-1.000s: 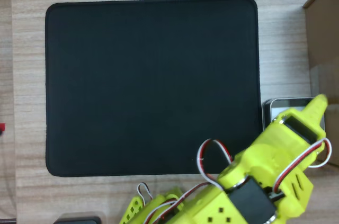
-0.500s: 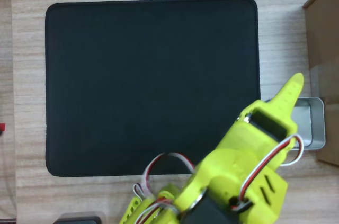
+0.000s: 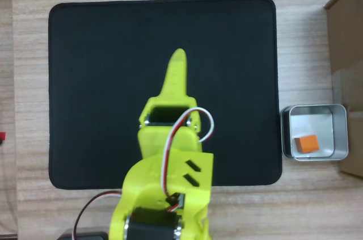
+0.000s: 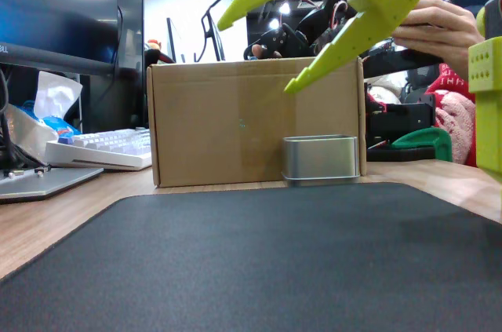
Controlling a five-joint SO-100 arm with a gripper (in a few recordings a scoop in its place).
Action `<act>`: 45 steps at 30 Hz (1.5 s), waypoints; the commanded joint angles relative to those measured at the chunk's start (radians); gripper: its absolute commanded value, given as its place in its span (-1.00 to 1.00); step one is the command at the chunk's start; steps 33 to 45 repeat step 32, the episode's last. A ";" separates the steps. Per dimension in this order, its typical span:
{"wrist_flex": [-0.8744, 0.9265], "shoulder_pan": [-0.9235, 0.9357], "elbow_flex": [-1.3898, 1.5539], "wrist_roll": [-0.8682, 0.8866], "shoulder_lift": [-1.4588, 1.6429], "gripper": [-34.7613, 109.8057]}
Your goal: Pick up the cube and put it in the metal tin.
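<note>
Wood-grain desk (image 3: pixel 306 24) with pale streaky laminate, and a big black mat (image 3: pixel 113 81) with rounded corners and a stitched-looking edge covers most of it. No readable writing on the desk or mat that I can make out; the cardboard box (image 4: pixel 251 120) is plain brown with nothing printed on the side facing the fixed view.

The cube (image 3: pixel 308 143) is a small solid orange block with plain faces, sitting inside the metal tin (image 3: pixel 340 118), toward its lower left part in the overhead view. That tin is shiny silver, rectangular with rounded corners, low walls and a pale reflective bottom. It sits on bare desk just beside the mat's right edge and right up against the box; in the fixed view you see its brushed side wall (image 4: pixel 320 158) in front of the cardboard.

The gripper (image 4: pixel 259 53) is glossy yellow-green plastic with long tapered fingers, and in the fixed view its jaws are spread wide apart with nothing between them, up in the air. From overhead it (image 3: pixel 177 72) hovers above the middle of the mat, well apart from the tin, with red, white and black wires looping off the wrist.

Background has a white keyboard (image 4: pixel 106 146), a dark monitor (image 4: pixel 63 10) and a person's hand (image 4: pixel 439 26) at the upper right.
</note>
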 commanded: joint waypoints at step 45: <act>-0.166 -0.028 0.463 -0.167 0.390 -0.52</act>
